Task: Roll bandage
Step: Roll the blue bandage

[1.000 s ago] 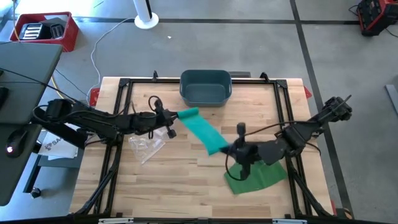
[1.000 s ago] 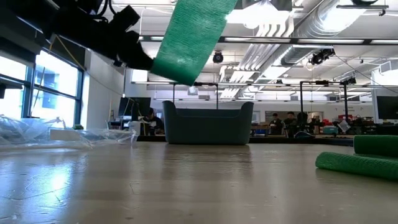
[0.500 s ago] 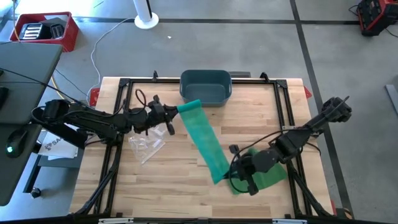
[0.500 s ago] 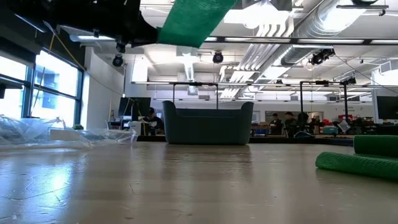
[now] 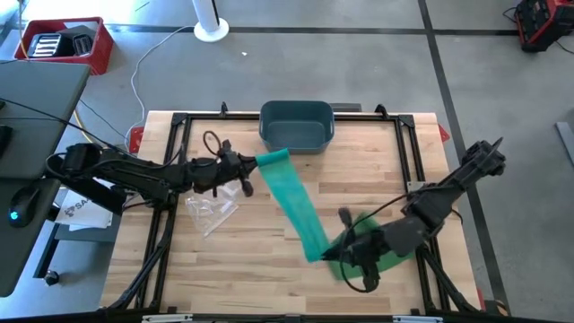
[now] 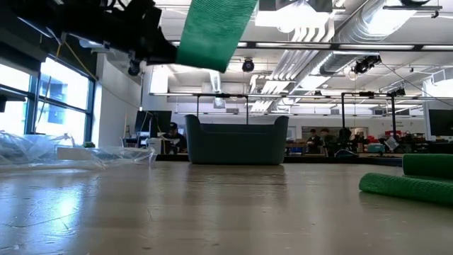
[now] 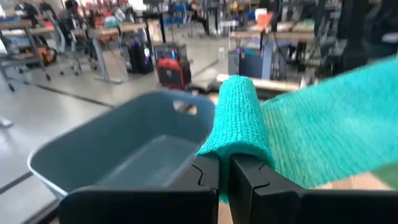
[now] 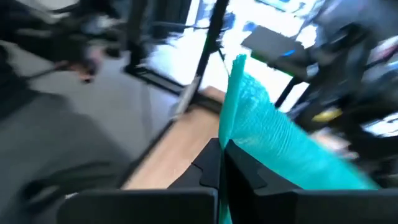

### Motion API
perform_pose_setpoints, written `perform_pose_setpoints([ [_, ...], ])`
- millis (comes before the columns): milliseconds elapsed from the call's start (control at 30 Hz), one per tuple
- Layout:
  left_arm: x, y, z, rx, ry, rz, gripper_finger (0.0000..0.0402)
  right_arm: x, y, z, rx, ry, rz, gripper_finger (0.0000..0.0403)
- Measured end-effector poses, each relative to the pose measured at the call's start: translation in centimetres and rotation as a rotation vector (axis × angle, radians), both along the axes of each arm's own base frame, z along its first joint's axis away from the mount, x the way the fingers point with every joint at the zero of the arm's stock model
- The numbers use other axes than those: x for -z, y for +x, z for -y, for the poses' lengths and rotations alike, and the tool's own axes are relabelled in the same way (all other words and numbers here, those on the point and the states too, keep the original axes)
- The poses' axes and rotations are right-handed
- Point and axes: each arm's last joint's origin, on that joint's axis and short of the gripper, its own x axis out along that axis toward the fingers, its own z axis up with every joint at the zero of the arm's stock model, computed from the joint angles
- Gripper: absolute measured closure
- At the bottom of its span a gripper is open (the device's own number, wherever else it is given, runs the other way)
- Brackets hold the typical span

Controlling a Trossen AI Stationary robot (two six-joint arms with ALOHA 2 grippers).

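Above table: bandage (image 5: 294, 202) stretched between both grippers.
Left gripper (image 5: 248, 165): clamped on rolled end, near bin (image 5: 297, 125).
Right gripper (image 5: 330, 251): pinching other end, over separate green piece.

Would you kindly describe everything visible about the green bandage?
The green woven elastic bandage is partly unrolled, a flat strip stretched in the air above the wooden table. The left gripper is shut on its rolled-over end near the grey tub; the right gripper pinches the strip farther down. A separate darker green piece lies folded on the table's right side.
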Motion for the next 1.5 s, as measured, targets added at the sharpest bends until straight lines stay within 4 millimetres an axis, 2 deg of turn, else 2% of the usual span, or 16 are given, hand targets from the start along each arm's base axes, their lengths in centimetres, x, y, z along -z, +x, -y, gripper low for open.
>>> perform_pose_setpoints([
  [233, 2.4, 1.2, 1.0, 0.104, -0.054, -0.098, 0.0400, -4.3, 0.0, 2.0, 0.197, -0.148, 0.090, 0.0403],
  [433, 4.5, 2.5, 2.3, 0.217, -0.128, -0.131, 0.0400, -6.8, 0.6, 5.6, 0.356, -0.196, 0.073, 0.0403],
  [600, 5.7, 3.4, 3.9, 0.388, -0.167, -0.117, 0.0400, -7.7, 1.2, 9.9, 0.501, -0.220, 0.001, 0.0403],
  [767, 5.6, 4.6, 5.8, 0.535, -0.226, -0.096, 0.0400, -6.9, 1.9, 14.8, 0.624, -0.219, -0.129, 0.0403],
  [967, 4.0, 5.1, 8.7, 0.694, -0.200, -0.061, 0.0400, -3.1, 2.4, 19.8, 0.707, -0.149, -0.343, 0.0403],
  [1067, 3.1, 5.2, 10.0, 0.737, -0.205, -0.032, 0.0400, -0.3, 2.8, 21.5, 0.727, -0.117, -0.417, 0.0403],
  [1167, 2.6, 5.3, 11.2, 0.796, -0.210, -0.037, 0.0400, 3.4, 3.2, 23.0, 0.720, -0.068, -0.495, 0.0403],
  [1333, 2.2, 5.2, 12.5, 0.852, -0.215, -0.074, 0.0400, 9.7, 3.4, 24.2, 0.680, 0.047, -0.537, 0.0403],
  [1500, 1.9, 5.1, 13.2, 0.887, -0.203, -0.056, 0.0400, 15.7, 2.7, 23.7, 0.621, 0.179, -0.530, 0.0403],
])
